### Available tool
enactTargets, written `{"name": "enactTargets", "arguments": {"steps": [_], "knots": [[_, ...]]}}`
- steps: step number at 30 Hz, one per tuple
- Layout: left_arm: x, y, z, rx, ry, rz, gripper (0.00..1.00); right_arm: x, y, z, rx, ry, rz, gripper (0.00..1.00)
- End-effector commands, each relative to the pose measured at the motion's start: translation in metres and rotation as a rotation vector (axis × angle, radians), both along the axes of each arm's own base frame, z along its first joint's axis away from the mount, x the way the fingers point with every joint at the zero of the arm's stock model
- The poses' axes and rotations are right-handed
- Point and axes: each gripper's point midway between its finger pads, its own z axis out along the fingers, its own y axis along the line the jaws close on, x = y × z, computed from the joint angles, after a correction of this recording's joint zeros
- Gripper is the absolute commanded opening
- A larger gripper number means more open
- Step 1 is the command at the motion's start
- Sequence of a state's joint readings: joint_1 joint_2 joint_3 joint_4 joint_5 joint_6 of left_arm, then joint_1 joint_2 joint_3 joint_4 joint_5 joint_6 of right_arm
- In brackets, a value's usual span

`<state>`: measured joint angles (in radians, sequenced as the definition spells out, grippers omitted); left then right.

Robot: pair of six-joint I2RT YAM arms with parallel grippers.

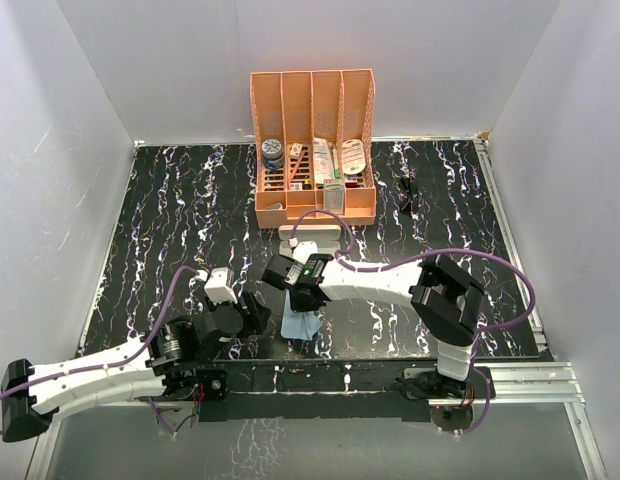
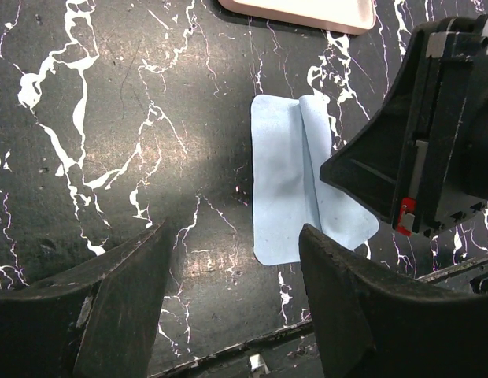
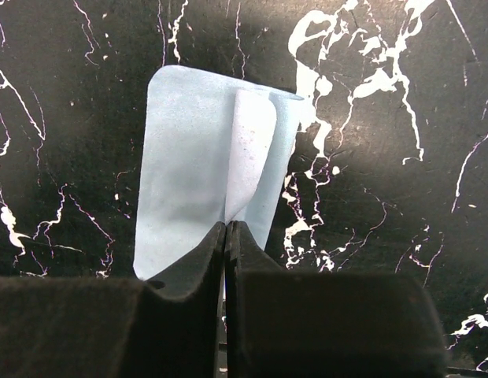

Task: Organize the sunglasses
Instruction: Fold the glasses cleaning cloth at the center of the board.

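Small black thin-framed sunglasses w/ dark lenses (image 1: 408,193) lie on the black white-veined marble table (image 1: 170,230), far right, beside the orange slotted plastic organizer (image 1: 313,95). They sit well apart from both arms. Against the dark top they're tiny and hard to read; can't tell if folded.

Pink rounded oblong case (image 1: 312,236) sits just in front of the organizer, partly covered by the R arm and cable. L wrist view catches only its near edge at top.

Light blue square cloth (image 2: 283,189) lies near the front edge w/ a raised fold down the middle; its right part is hidden under the R wrist.

R gripper (image 3: 227,236): jaws pressed tight together, right at the fold's near end. Cloth is pinched between them.

L gripper (image 2: 236,291): jaws apart, table and the cloth's near left corner between them, just left of the cloth. Fingertips in full view.
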<state>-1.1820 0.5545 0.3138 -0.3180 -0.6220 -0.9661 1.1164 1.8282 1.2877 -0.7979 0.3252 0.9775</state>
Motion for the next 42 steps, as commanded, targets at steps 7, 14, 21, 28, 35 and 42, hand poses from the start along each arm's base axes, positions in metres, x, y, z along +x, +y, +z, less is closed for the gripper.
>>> {"name": "enactTargets", "arguments": {"steps": [7,14,21,28,35,42], "knots": [[0.001,0.011,-0.003,0.012,-0.010,0.032,0.64,0.004,0.023,0.010,0.050,-0.016,0.009,0.00],[0.000,0.012,-0.005,0.009,-0.005,0.035,0.64,0.005,0.027,0.005,0.047,-0.014,0.013,0.00],[0.000,0.013,-0.005,0.006,-0.005,0.037,0.64,0.007,0.032,0.004,0.055,-0.015,0.014,0.00],[-0.001,0.015,-0.006,0.006,-0.003,0.041,0.64,0.009,0.037,0.004,0.064,-0.015,0.016,0.00],[0.000,0.021,-0.006,0.013,-0.006,0.061,0.64,0.011,0.045,0.006,0.080,-0.015,0.025,0.00],[0.000,0.024,-0.004,0.007,-0.012,0.071,0.64,0.012,0.047,0.006,0.084,-0.016,0.028,0.00]]}}
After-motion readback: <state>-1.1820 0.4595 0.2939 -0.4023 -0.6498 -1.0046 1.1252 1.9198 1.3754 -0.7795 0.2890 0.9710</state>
